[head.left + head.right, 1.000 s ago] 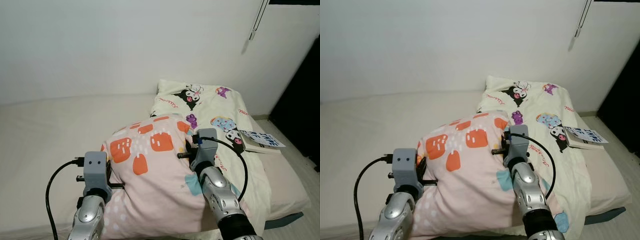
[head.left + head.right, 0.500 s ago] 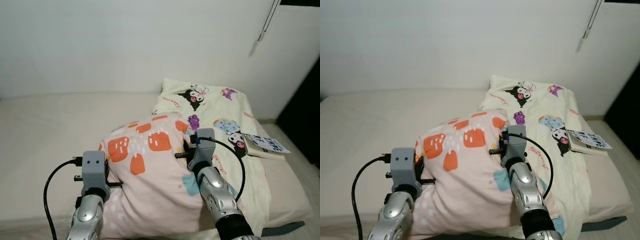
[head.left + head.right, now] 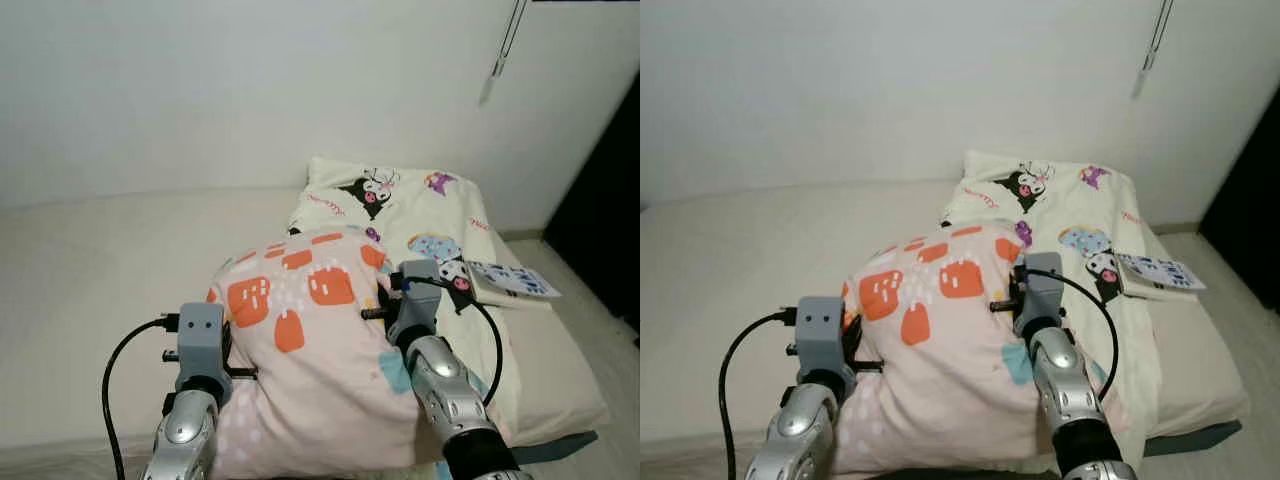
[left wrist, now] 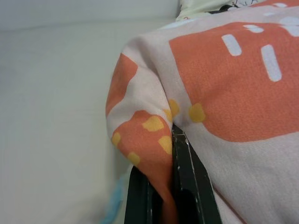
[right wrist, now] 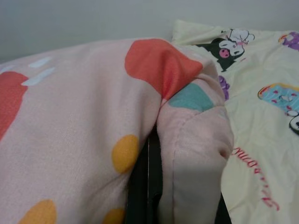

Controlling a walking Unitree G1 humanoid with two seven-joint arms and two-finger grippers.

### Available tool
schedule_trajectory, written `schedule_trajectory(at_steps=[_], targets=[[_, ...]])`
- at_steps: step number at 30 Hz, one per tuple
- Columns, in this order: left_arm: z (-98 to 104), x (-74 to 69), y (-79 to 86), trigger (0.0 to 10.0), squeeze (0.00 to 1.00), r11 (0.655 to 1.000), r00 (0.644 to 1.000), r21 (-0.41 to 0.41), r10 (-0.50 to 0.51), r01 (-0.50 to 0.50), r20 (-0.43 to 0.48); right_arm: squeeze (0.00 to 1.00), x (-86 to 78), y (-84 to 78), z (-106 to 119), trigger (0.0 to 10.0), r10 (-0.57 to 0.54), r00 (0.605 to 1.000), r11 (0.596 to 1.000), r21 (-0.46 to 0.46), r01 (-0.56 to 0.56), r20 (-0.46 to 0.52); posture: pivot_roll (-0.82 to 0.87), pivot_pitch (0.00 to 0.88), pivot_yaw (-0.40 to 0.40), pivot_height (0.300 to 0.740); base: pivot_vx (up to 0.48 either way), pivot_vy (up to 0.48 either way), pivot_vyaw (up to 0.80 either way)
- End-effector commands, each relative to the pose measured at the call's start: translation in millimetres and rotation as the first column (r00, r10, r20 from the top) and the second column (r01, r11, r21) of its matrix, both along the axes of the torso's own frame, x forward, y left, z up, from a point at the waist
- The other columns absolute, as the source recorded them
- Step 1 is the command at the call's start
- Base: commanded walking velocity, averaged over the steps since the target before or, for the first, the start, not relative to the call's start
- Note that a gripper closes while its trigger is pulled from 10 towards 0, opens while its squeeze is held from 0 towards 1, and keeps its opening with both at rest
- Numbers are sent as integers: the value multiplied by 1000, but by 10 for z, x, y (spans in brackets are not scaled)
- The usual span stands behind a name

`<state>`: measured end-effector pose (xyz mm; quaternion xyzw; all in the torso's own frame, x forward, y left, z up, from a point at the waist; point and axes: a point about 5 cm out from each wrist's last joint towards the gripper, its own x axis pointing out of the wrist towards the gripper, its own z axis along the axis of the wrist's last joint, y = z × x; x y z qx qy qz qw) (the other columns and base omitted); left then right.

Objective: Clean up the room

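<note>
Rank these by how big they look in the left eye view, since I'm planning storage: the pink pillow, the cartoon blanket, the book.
1. pink pillow, nearest the camera, so unsure against the blanket
2. cartoon blanket
3. book

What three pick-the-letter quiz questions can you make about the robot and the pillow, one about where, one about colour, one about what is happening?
1. Where does the book lie?
A. on the cartoon-print duvet
B. on the floor
C. under the pink pillow

2. What colour are the pillow's big patches?
A. green
B. orange
C. black

3. What is the left gripper doing?
A. hanging open
B. pinching the pillow's fabric
C. holding the book

Answers: 1 A, the book rests on the duvet's right edge. 2 B, orange blocks cover the pink cloth. 3 B, fabric is pinched between its black fingers; the right gripper grips the other corner.
</note>
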<state>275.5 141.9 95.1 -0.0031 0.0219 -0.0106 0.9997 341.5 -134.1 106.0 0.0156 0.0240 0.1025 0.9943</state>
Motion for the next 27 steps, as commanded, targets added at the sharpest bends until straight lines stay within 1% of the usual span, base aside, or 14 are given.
schedule_trajectory(at_steps=[1,10,14,20,27], targets=[[-2,-3,23,10000,0,999,1000,32,-2,2,1,0,-15,102,14,10000,37,999,999,5,-37,25,-39,110,-24,740,0,0,0],[63,3,6,10000,0,1000,999,14,-2,1,50,0,-8,103,15,10000,38,999,999,4,-39,27,-40,99,-22,740,0,0,0],[66,0,1,10000,0,1000,998,19,-5,4,55,0,-8,104,17,10000,39,999,999,5,-39,28,-40,97,-20,740,0,0,0],[40,-1,12,10000,0,999,999,45,2,-4,47,0,-3,73,61,10000,19,998,1000,11,-20,67,-41,92,-16,740,0,0,0],[85,25,0,10000,0,1000,998,31,0,-2,67,0,11,40,94,10000,4,996,1000,8,-5,85,-42,93,-19,740,0,0,0]])
